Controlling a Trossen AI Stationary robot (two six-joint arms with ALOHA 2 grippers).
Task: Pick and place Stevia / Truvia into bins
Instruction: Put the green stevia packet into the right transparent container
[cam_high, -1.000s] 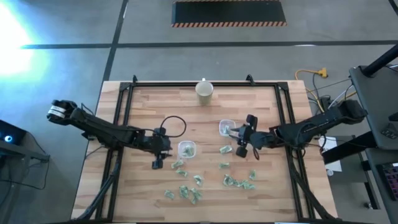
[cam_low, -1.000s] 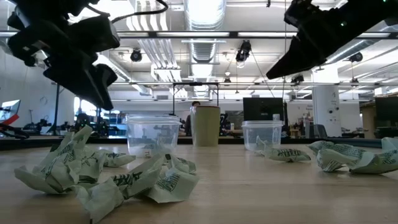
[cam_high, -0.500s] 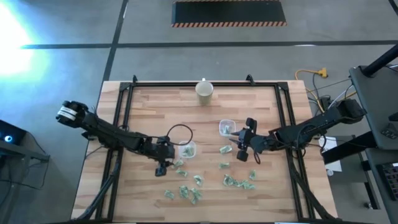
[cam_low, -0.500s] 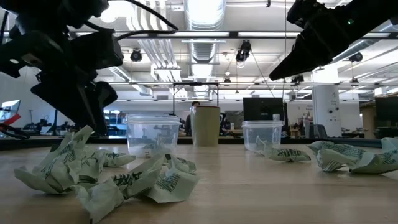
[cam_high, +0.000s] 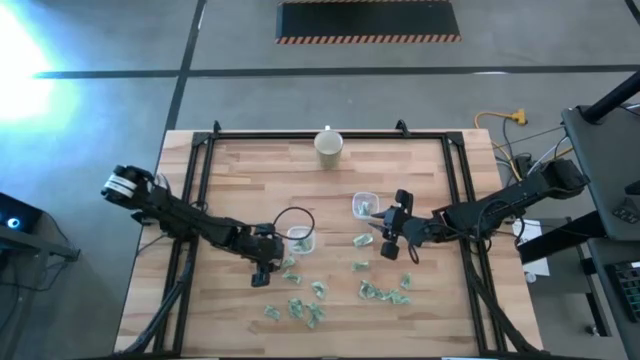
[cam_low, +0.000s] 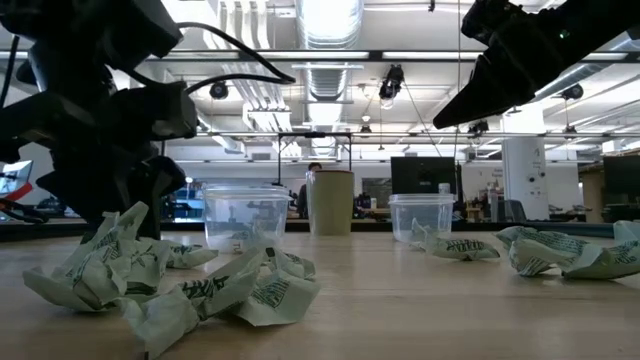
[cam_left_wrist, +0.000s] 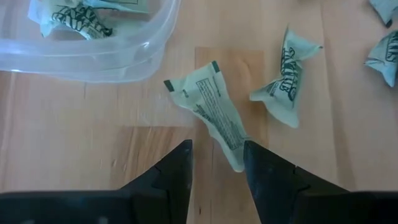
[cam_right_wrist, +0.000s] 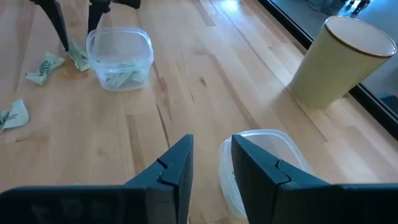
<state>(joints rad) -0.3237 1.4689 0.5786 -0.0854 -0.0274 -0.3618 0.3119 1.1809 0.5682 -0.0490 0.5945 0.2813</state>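
Wood-plank bench (cam_high: 240, 180), black frame, grey floor; workshop behind. Packets (cam_high: 300, 300) strewn near the left bin (cam_high: 299, 238), some inside. Left gripper (cam_left_wrist: 216, 163) beside that bin, jaws apart over one packet (cam_left_wrist: 211, 109). Right gripper (cam_right_wrist: 210, 163) above the right bin (cam_right_wrist: 261, 155), jaws parted, empty.

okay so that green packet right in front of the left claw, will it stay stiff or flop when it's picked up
The packet probably flops: it's thin creased paper, already bent along its length. Likely very light, so the left claw, open around its end, might nudge it across the smooth wooden table.
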